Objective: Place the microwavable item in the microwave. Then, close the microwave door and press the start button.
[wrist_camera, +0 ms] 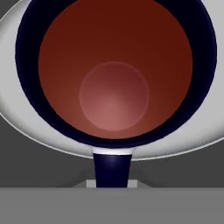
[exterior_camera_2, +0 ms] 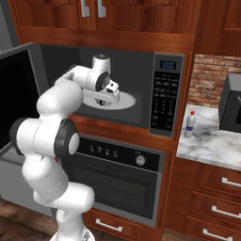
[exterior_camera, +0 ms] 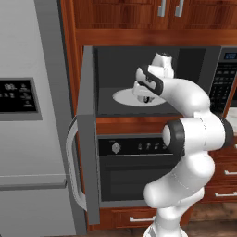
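Filling the hand view, a cup (wrist_camera: 114,83) with a dark rim and smooth red interior sits above the white turntable (wrist_camera: 17,118); the base views hide it behind the arm's wrist. The gripper (exterior_camera: 146,98), jaws pressed tight on the cup, reaches into the grey microwave (exterior_camera_2: 141,61). Its door (exterior_camera: 87,134) stands wide open. The right base view alone shows a slim bottle (exterior_camera_2: 189,125) on the marble counter (exterior_camera_2: 212,141).

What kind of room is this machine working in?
A home kitchen, by the look of it: a built-in microwave with its door open sits above an oven, with wooden cabinets overhead and a fridge alongside.
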